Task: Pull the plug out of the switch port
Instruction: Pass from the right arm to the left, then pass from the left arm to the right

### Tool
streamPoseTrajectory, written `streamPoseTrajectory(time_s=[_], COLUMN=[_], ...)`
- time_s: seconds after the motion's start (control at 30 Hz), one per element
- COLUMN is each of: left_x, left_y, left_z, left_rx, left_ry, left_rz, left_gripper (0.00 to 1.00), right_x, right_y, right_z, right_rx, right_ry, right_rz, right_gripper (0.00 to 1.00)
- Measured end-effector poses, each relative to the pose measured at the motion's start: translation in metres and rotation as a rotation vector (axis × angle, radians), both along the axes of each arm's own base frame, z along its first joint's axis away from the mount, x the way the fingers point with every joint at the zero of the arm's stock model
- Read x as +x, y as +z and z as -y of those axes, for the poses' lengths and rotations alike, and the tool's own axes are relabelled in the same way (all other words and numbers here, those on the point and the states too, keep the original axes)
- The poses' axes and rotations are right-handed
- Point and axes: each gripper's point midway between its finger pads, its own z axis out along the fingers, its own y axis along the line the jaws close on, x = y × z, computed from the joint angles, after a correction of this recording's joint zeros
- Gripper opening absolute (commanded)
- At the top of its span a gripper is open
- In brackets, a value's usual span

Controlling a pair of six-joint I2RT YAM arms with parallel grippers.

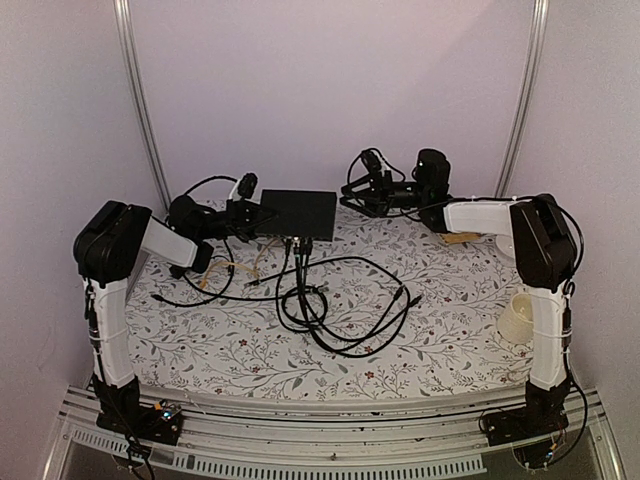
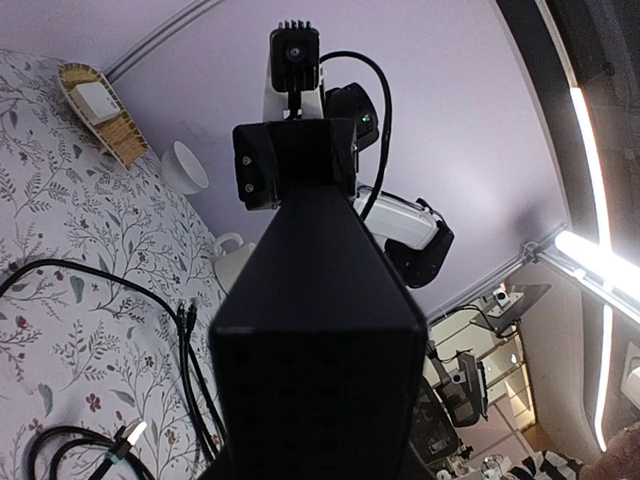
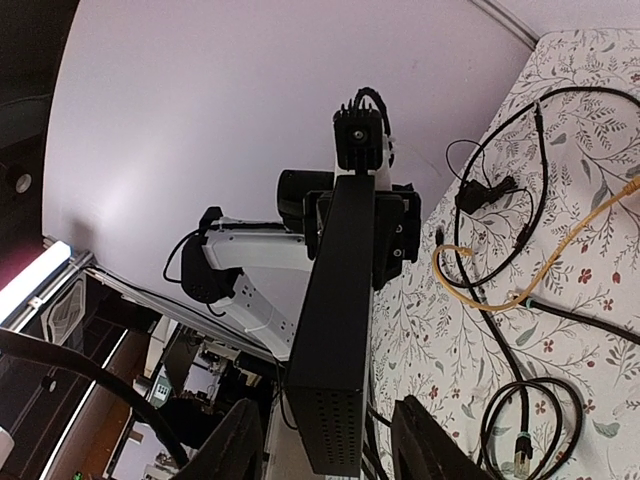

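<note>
The switch (image 1: 298, 213) is a flat black box at the back of the table. Three black plugs (image 1: 297, 244) sit in ports on its near edge, and their cables run toward me. My left gripper (image 1: 256, 215) grips the switch's left end; in the right wrist view its fingers (image 3: 400, 230) press on both sides of the box. In the left wrist view the switch (image 2: 315, 330) fills the lower middle of the frame and hides my own fingers. My right gripper (image 3: 335, 440) is about half open, just to the right of the switch, and holds nothing.
Loose black cables (image 1: 335, 310) coil on the floral cloth in front of the switch. A yellow cable (image 1: 228, 270) lies to the left. A white cup (image 1: 516, 318), a white bowl (image 1: 505, 248) and a small wooden tray (image 1: 463, 238) stand on the right.
</note>
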Motion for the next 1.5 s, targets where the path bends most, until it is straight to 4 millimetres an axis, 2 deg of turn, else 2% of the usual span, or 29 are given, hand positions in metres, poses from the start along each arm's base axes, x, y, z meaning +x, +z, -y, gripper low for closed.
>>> streamPoseTrajectory(time_s=[0.2, 0.33, 0.63, 0.97, 1.33, 1.5], left_x=[-0.004, -0.004, -0.003, -0.002, -0.002, 0.0], left_y=[0.0, -0.002, -0.005, -0.009, -0.01, -0.012], left_z=[0.003, 0.004, 0.004, 0.003, 0.002, 0.003], left_rx=[0.007, 0.013, 0.025, 0.037, 0.038, 0.042], left_ry=[-0.021, -0.026, -0.026, -0.025, -0.021, -0.017], left_rz=[0.009, 0.01, 0.016, 0.019, 0.042, 0.02], left_gripper=[0.0, 0.0, 0.0, 0.0, 0.0, 0.0], right_x=[-0.006, -0.008, -0.008, -0.009, -0.013, -0.032], right_y=[-0.013, -0.017, -0.022, -0.027, -0.023, -0.022], right_z=[-0.007, -0.01, -0.01, -0.01, -0.012, -0.03], right_rx=[-0.038, -0.049, -0.07, -0.093, -0.115, -0.114], right_ry=[0.016, 0.023, 0.026, 0.023, 0.004, 0.05], right_rz=[-0.012, -0.006, 0.007, 0.01, 0.02, 0.032], right_gripper=[0.49, 0.52, 0.52, 0.52, 0.52, 0.52])
